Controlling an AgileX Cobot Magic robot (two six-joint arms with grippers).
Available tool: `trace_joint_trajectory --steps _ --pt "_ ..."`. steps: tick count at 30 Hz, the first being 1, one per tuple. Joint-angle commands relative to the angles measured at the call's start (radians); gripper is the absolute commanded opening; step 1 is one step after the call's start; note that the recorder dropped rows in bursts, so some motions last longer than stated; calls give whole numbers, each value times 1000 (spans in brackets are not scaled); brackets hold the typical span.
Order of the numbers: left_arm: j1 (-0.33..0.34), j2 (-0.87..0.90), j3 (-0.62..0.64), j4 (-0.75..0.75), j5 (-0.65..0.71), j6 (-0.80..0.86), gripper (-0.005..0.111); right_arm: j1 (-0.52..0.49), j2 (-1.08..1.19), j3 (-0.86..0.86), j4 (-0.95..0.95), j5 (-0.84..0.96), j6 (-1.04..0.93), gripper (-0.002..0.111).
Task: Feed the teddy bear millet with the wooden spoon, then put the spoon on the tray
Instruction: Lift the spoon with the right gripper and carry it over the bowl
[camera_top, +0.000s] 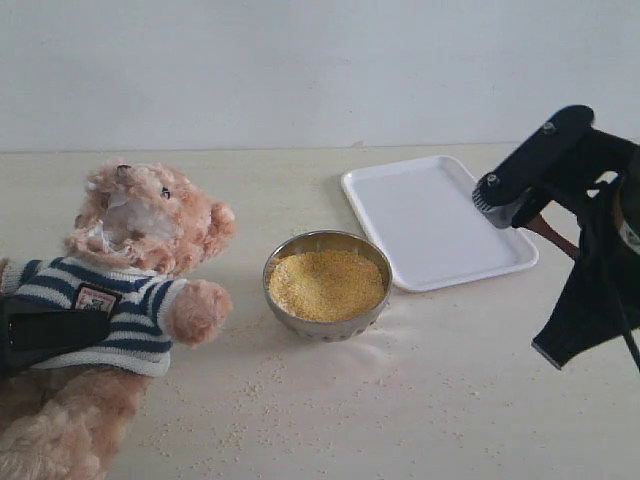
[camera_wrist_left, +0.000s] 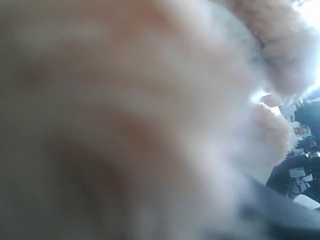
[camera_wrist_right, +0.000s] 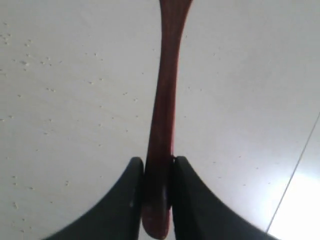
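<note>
Exterior view: teddy bear (camera_top: 140, 230) sits at 9 o'clock, head tipped back, one paw stretched toward the metal bowl (camera_top: 300, 325) mid-frame. The paw is near the bowl, not touching. The bowl is full of millet (camera_top: 325, 285), and loose grains (camera_top: 240, 400) are scattered on the table (camera_top: 450, 400) from 6 to 8 o'clock of the bowl. The white tray (camera_top: 420, 220) lies flat at 2 o'clock of the bowl, just beside it, with nothing in it.

Left gripper (camera_top: 60, 332): one black finger lies across the bear's striped shirt, under the badge. The other finger is hidden, so I cannot tell if it clamps. Left wrist view is blurred bear fur (camera_wrist_left: 125, 100) and one dark, blurred finger at the lower right.

Right gripper (camera_top: 495, 200) hangs at 3 o'clock of the exterior view, raised over the tray's 3 o'clock edge. A short reddish piece of the wooden spoon (camera_top: 550, 234) sticks out behind the fingers toward 5 o'clock.

Right wrist view: right gripper (camera_wrist_right: 158, 162) has both black fingers (camera_wrist_right: 131, 195) pressed onto the spoon (camera_wrist_right: 167, 75) handle near its butt end. The handle is pinched tight and runs straight out from the jaws. The spoon bowl is cut off by the frame edge, so I cannot tell if it is loaded. Pale table (camera_wrist_right: 75, 125) lies below with a few stray grains (camera_wrist_right: 25, 61).

The spoon is in the air, off the tray and well apart from the bear's muzzle.
</note>
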Motion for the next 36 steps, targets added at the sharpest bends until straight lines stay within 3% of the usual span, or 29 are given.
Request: trace_joint_trajectory --steps 1,10,26,36 --pt "3 -1 -8 -15 35 7 5 99 3 -92 -75 40 -55 1" --pt "3 -1 -8 -15 35 7 5 300 195 -234 -115 40 -138 1" --pt "3 -1 -8 -15 35 7 5 300 361 -263 -398 40 -233 1" --pt "3 -1 -8 -15 35 7 5 271 460 -263 -462 40 -234 1"
